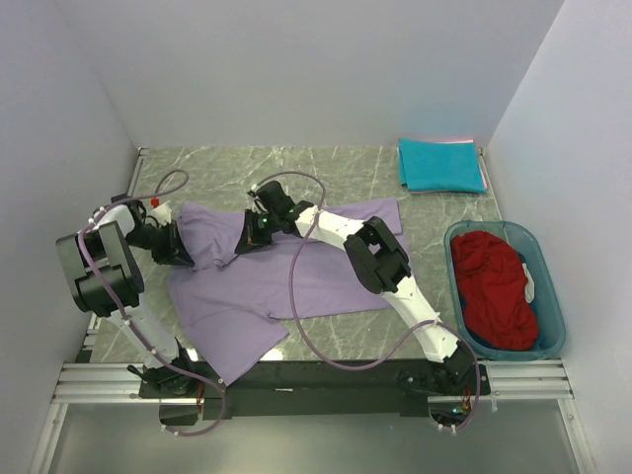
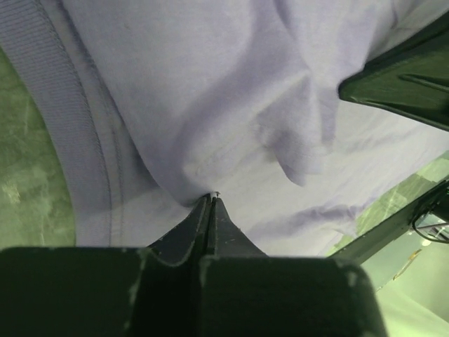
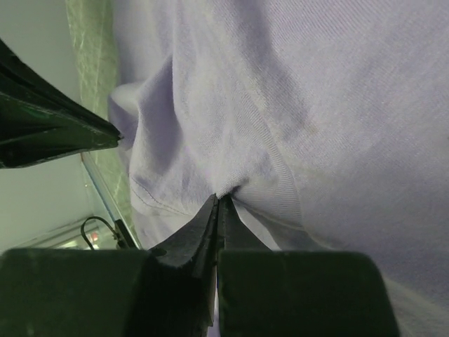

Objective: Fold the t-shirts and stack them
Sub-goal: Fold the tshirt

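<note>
This looks like a robotics lab test cell rather than a home. Plain white panels [image 1: 296, 69] box in a green marble-patterned bench [image 1: 326, 163] on three sides. An aluminium extrusion frame [image 1: 109, 380] runs along its near edge, carrying the left arm [image 1: 99, 267] and the right arm [image 1: 415, 311], each trailing a loose purple cable [image 1: 292, 286].

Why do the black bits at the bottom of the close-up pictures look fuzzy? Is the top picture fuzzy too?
Left wrist view: the black block under the left fingers is too near, so blurry; the lavender shirt is sharp. Right wrist view: same blur under the right fingers, weave crisp. Top view: sharp, evenly lit, soft shadows.
</note>
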Available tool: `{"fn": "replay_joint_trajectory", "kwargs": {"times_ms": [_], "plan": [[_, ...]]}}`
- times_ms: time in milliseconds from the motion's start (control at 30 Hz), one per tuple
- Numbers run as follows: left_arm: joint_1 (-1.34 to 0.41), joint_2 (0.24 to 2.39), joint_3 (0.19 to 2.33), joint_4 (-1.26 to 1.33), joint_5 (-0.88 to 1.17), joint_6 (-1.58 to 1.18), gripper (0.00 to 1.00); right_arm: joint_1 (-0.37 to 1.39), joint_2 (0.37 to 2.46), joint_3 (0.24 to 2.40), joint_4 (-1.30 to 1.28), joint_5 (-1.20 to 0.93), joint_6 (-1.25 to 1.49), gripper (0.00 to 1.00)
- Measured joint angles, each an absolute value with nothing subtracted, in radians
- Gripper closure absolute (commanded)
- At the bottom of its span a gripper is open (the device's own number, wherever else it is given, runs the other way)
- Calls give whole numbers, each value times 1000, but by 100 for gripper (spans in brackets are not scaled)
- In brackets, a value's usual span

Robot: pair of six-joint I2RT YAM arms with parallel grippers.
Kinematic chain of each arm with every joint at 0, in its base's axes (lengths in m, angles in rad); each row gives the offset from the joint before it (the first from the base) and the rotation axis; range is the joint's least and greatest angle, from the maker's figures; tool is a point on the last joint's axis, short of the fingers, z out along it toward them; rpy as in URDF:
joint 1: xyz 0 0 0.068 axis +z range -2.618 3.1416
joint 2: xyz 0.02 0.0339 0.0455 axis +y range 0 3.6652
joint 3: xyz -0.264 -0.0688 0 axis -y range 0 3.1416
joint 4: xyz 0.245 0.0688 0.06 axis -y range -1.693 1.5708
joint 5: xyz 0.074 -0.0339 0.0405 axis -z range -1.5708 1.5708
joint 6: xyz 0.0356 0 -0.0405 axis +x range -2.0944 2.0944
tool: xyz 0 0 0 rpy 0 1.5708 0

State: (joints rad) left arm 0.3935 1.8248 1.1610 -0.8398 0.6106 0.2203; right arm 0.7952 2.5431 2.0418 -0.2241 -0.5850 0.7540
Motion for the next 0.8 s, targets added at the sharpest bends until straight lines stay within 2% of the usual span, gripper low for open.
{"fn": "replay_joint_trajectory", "kwargs": {"times_ms": [433, 467, 533, 567, 667, 800], "plan": [[396, 1703, 1206, -930, 613, 223, 99, 795, 2431, 2035, -241, -558, 673, 100], [396, 1700, 1206, -933, 610, 223, 96, 795, 2424, 2035, -241, -556, 667, 100], [397, 1697, 1206, -932, 596, 224, 82, 795, 2420, 2036, -243, -557, 660, 100], [397, 1697, 1206, -929, 588, 223, 66, 795, 2420, 2036, -247, -556, 659, 100], [398, 1697, 1190, -907, 554, 214, 50, 795, 2424, 2036, -275, -557, 659, 100], [398, 1726, 1166, -868, 525, 198, 46, 795, 2430, 2037, -305, -555, 656, 100]]}}
